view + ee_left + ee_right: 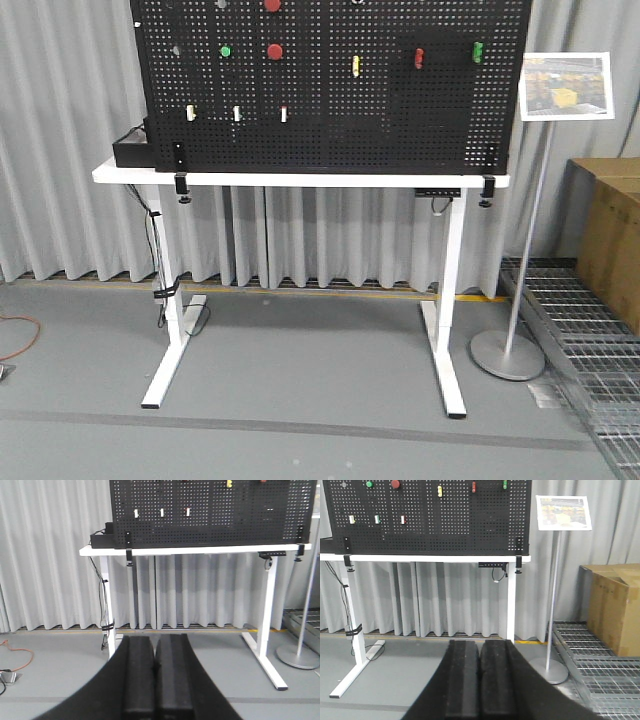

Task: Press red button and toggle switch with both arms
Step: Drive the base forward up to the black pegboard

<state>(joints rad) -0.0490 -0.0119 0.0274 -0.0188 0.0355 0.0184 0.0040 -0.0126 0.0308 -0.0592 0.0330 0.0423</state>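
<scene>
A big black board point(330, 110) full of little holes stands on a white table point(300, 179). The red button point(275, 51) is near the top of the board, on its left half. A green button point(225, 51) sits just beside it, on its left. Another red button point(272, 5) is right above, at the top edge of the front view. The toggle switch point(343, 484) is a small round knob with a grey ring. It is in the same row, left of the green button, and is tiny and hard to see. Three white tabs point(237, 114) sit in a row lower down. A yellow clip point(355, 66) is near the middle of the board.

The left gripper point(155, 645) has its two black fingers pressed tight together, and it holds nothing. The right gripper point(479, 647) is the same, with its fingers together and nothing between them. Both hang low over the grey floor point(300, 400), well apart from the board.

A sign point(566, 86) on a thin pole stands to the right of the table. A brown box point(610, 240) is past it. Grey curtains point(60, 150) hang behind.
</scene>
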